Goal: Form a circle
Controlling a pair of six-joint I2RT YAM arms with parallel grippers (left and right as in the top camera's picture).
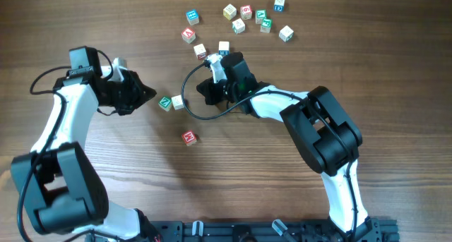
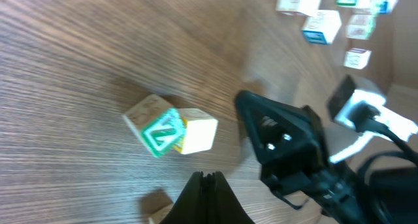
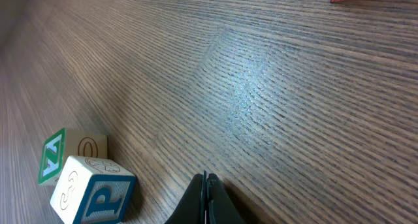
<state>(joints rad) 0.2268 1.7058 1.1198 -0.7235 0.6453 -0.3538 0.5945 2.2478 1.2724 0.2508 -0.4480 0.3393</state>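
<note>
Blocks (image 1: pixel 246 12) lie scattered on the worktop (image 1: pixel 106 16) (a green-faced block (image 1: pixel 164 102) touches a pale block (image 1: pixel 178 101)); left pincer (image 1: pixel 147 94) and right pincer (image 1: pixel 203 88) both pressed together, holding nothing.

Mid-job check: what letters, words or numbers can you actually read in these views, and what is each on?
"Z": on the green face of the green block, left wrist view.
"P": blue letter on the white block beside it, right wrist view.
Red block: marking too small to read.
Upper cluster of blocks: letters too small to read from overhead.
No brand names or numbers are readable.
</note>
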